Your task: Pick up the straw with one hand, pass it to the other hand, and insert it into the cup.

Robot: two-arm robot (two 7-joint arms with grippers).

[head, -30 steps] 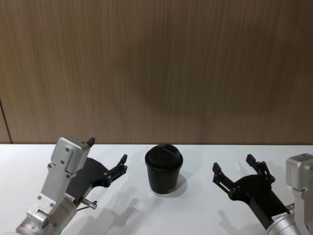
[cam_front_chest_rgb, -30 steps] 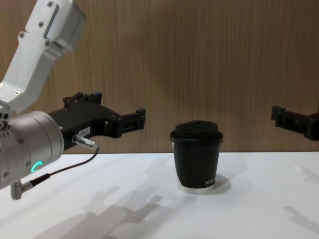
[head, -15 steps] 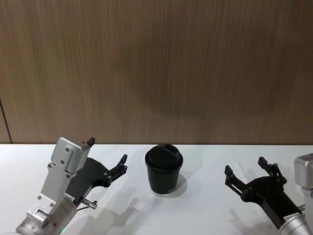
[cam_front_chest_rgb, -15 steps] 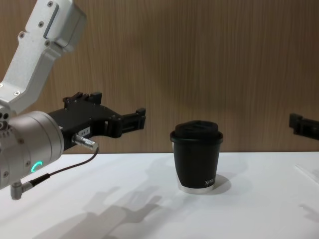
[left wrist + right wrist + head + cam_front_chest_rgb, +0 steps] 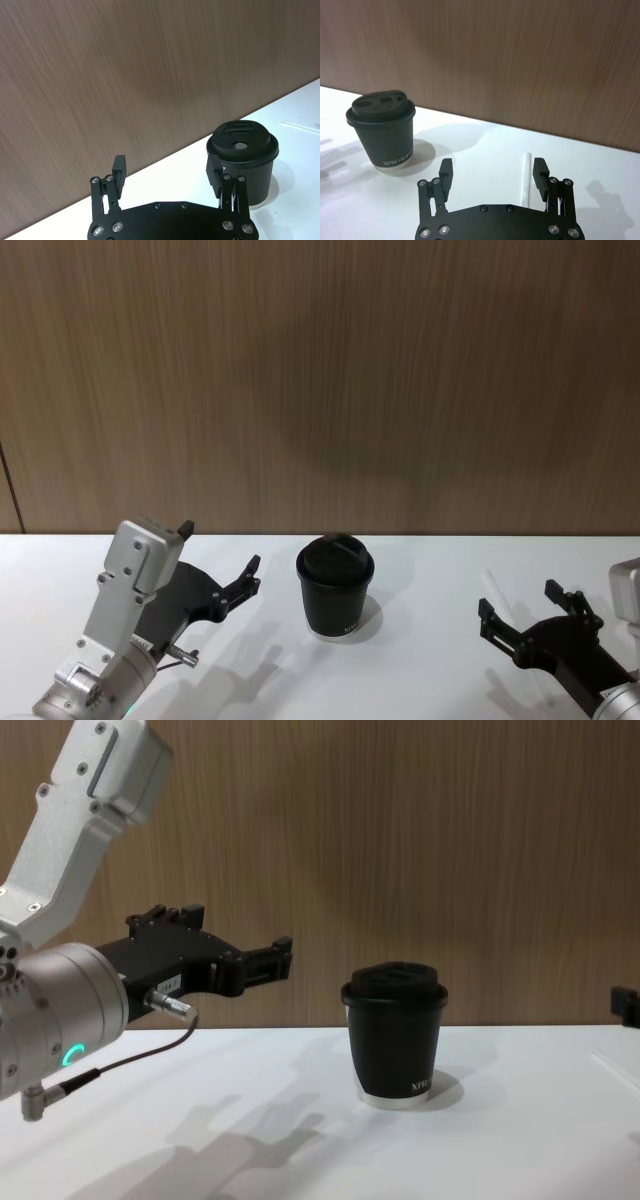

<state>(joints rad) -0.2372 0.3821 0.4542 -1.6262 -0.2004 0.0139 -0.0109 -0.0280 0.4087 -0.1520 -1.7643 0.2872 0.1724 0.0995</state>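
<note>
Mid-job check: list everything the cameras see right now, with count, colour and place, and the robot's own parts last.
cup: one, black with a black domed lid, upright on the table, roughly midway between the two arms.
straw: one, white, lying flat on the table to the right of the cup, just ahead of the right claw.
table: one, white, under everything.
wall: one, brown wood grain, behind the table.
left claw: one, black on a silver wrist, left of the cup, above the table, open, empty.
right claw: one, black, right of the cup, open, empty.
</note>
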